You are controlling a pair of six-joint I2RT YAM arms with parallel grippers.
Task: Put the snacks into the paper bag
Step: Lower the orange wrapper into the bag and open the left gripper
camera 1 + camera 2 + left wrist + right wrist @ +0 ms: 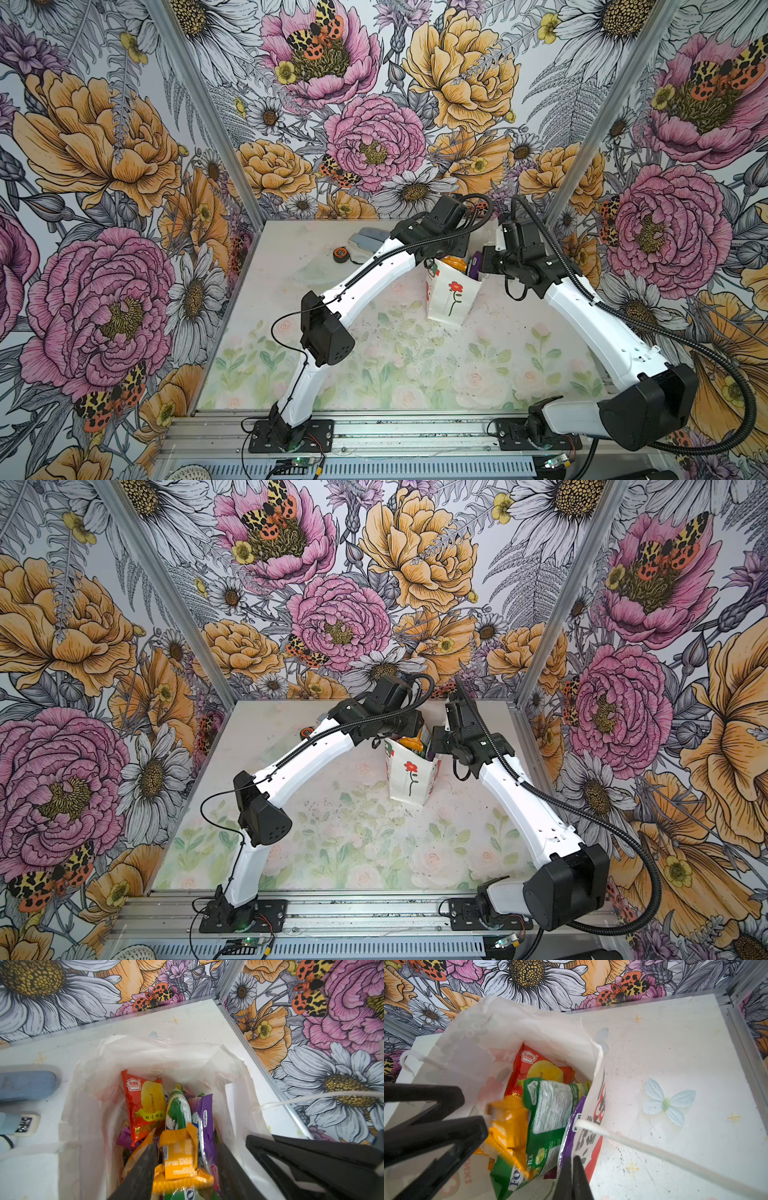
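- Snacks (178, 1109) are crinkly plastic packets. They sit inside the tall white paper bag with a red flower on its front (451, 291). The bag stands upright near the back right of the pale flowery counter (374, 374).
- Inside the bag I see a red and yellow packet (143, 1103), a green packet with white writing (550, 1109) and a purple packet (205, 1118). A bright orange packet (178, 1159) is on top.
- Left gripper (187, 1147) hangs over the bag's mouth. Its jaws are apart, one on each side of the orange packet. That packet looks blurry and loose, so I think it is dropping in.
- Right gripper (572, 1159) has its jaws pressed together on the thin top edge of the paper bag, near a white string handle (654, 1147). I think that is to hold the mouth open.
- The packets look light, puffy and slippery. They bend and crackle, and the food inside may break if squeezed hard. A good place to pinch is a flat sealed end, gently.
- The paper bag is thin and a bit stiff. It can fold, tear or tip over, so holding its edge helps.
- Two grey-blue oblong cases (368, 241) and a round black and orange tape measure (340, 254) lie on the counter, well apart from the bag. They look hard and are not snacks.
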